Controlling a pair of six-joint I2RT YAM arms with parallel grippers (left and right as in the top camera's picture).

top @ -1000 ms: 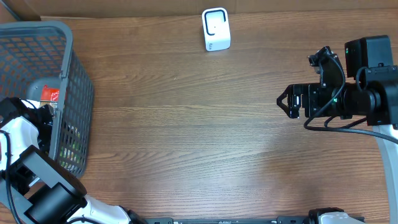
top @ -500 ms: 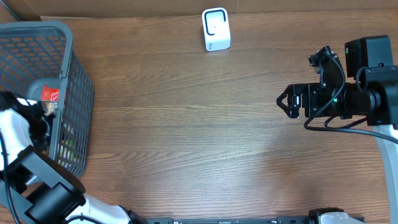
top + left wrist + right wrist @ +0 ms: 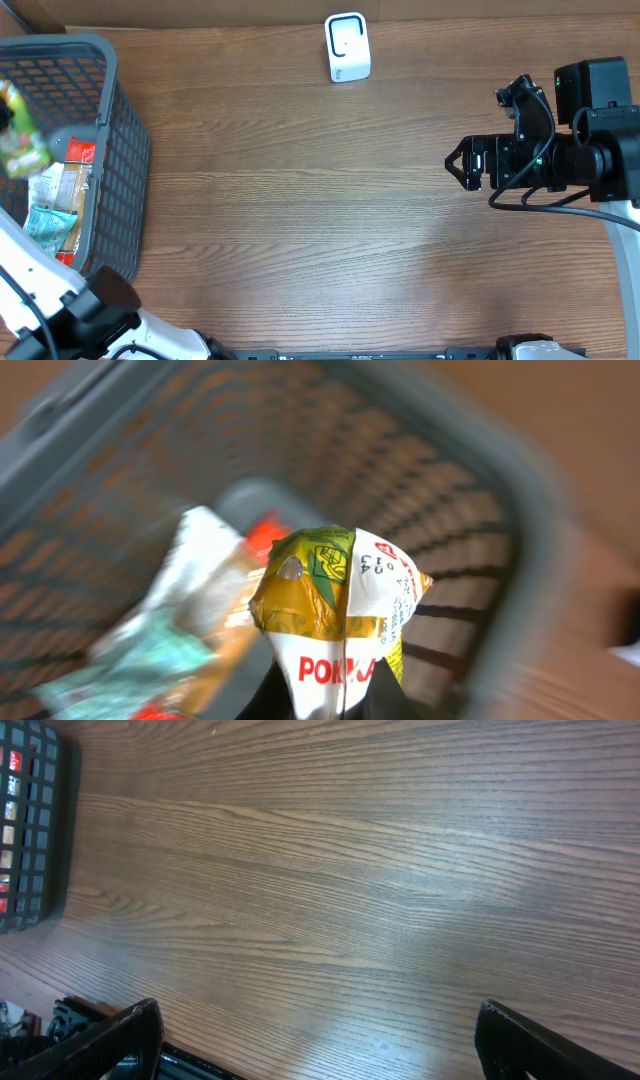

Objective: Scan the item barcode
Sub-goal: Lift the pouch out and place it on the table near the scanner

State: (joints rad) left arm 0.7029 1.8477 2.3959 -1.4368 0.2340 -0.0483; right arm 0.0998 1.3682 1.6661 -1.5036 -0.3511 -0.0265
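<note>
The left jaws are clenched on a packet [image 3: 340, 620], pinching its lower edge so that it stands upright in front of the left wrist camera. The packet is yellow at the top, white on one side and below, with the red letters "POKKA" on the white. It hangs over the inside of the grey basket [image 3: 110, 120], apart from the things lying in it. From overhead the packet [image 3: 22, 140] is only a green-yellow blur near the basket's left side. The left arm [image 3: 30, 275] reaches up to it from the lower left corner. In the basket lie a red-labelled item [image 3: 80, 152] and a teal wrapper [image 3: 45, 222], with a pale wrapper between them. The basket stands at the left end of the wooden desk [image 3: 300, 220]. A small white scanner [image 3: 347, 47] stands upright at the far edge of the desk, near its middle and well apart from the basket. The right arm [image 3: 590, 150] is at the right side of the desk. The right jaws point towards the basket and are released, spread wide and holding nothing. In the right wrist view, bare wood shows between them and a corner of the basket [image 3: 30, 820] sits at the left edge.
</note>
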